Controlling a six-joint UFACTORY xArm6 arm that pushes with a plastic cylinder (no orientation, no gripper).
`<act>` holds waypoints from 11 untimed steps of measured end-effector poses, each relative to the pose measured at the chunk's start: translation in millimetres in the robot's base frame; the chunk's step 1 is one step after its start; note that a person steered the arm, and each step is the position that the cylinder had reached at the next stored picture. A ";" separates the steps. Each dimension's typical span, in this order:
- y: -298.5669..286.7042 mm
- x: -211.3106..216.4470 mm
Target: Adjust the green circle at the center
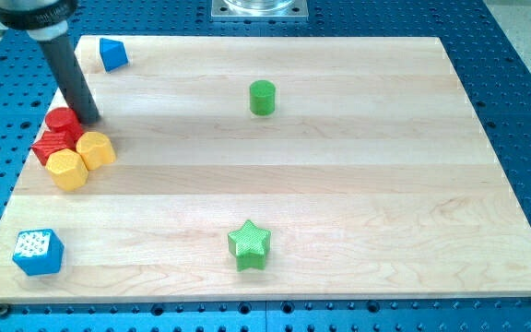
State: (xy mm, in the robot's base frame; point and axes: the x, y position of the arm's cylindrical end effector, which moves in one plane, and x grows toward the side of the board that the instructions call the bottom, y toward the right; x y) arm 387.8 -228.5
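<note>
**Eight blocks on the board, our tip far from the green circle**

Eight coloured blocks sit on the wooden board, which rests on a blue perforated table. We carry no gripper, only a straight dark rod, so there is nothing to spread or press together; my tip stands on the board near the view's top left.

Our tip is just beside a cluster of four blocks. It is at the right edge of the red circle, touching it or nearly so; we cannot tell which. Below that lies a second red block, its shape unclear to us, and two yellow blocks: one to the view's right of the red pair, the other lower down. These four are packed against each other.

The green circle stands alone in the upper middle of the board, well apart from our tip, off to the view's right of it and slightly higher.

A blue block lies at the top left corner, above our rod. A blue cube with a speckled white top sits at the bottom left corner. A green star rests near the bottom edge, roughly below the green circle.
</note>
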 end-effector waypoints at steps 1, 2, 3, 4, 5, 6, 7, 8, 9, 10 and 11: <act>21.6 2.7; 60.4 -27.8; 111.6 -55.2; 115.2 -69.7; 115.2 -69.7; 123.9 -88.0; 147.3 -106.7; 191.5 -90.1; 202.6 -48.6; 229.7 -23.4; 247.5 -58.9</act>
